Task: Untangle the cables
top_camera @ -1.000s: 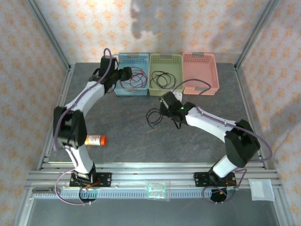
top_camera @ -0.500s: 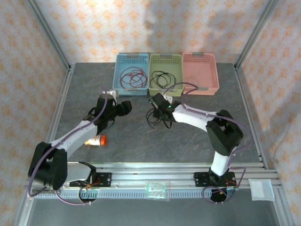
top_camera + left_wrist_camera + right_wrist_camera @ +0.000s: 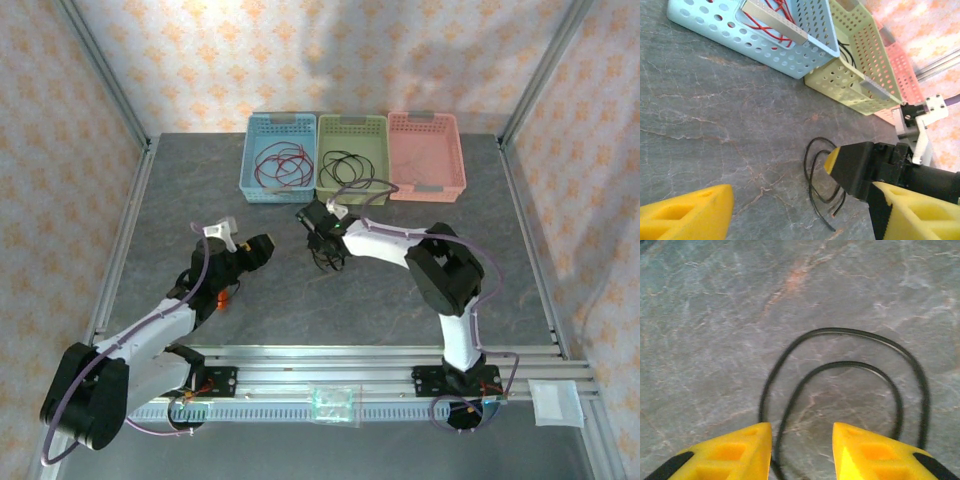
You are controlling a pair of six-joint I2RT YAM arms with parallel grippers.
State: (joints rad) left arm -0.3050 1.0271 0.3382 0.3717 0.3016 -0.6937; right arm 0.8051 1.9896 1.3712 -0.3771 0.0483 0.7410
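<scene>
No readable text, labels or numbers, seemingly

the bench (image 3: pixel 300 320) is a flat grey slab with a marbled stone pattern. three perforated baskets stand directly on it in a touching row at 12 o'clock: blue basket (image 3: pixel 247 172), green basket (image 3: pixel 352 120), pink basket (image 3: pixel 425 145). a loose black cable (image 3: pixel 850 331) lies looped near the centre. a small orange item (image 3: pixel 220 297), partly covered, lies toward 8 o'clock.
</scene>
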